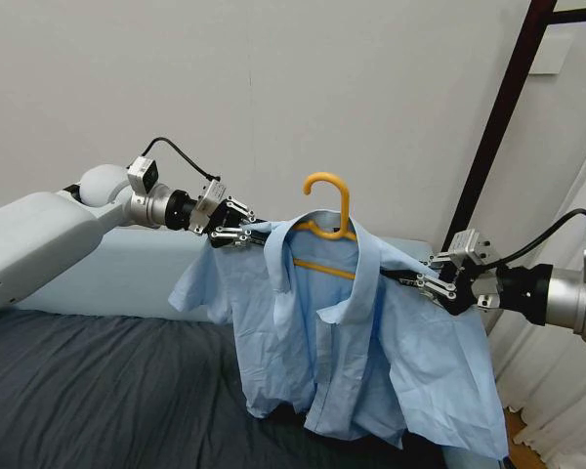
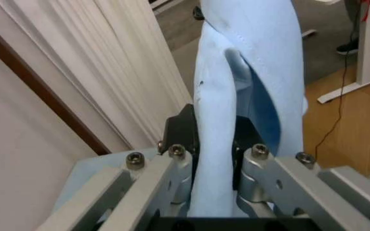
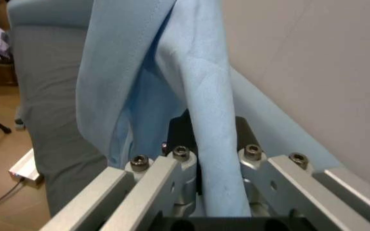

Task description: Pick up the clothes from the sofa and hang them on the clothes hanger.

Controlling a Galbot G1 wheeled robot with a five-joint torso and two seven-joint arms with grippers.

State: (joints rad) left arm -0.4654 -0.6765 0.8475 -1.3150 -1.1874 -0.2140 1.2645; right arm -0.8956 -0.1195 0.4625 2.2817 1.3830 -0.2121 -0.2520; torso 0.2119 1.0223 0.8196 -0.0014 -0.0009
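Both grippers are holding a light blue short-sleeved shirt (image 1: 371,362) aloft above the dark grey fabric sofa (image 1: 88,391). The garment is already draped over a yellow plastic hanger (image 1: 329,210), whose hook is standing free above the collar. The left gripper (image 1: 240,234) is pinching a fold of cloth at the shoulder on its side, and the right gripper (image 1: 415,281) is pinching the opposite shoulder likewise. The shirt is hanging limp and creased, so it is judged light, soft and liable to slide off the hanger's arms. The stiff hanger, or the cloth clamped at the shoulders, is offering the surest hold. A dark slanted rack pole (image 1: 503,117) is standing to the right.
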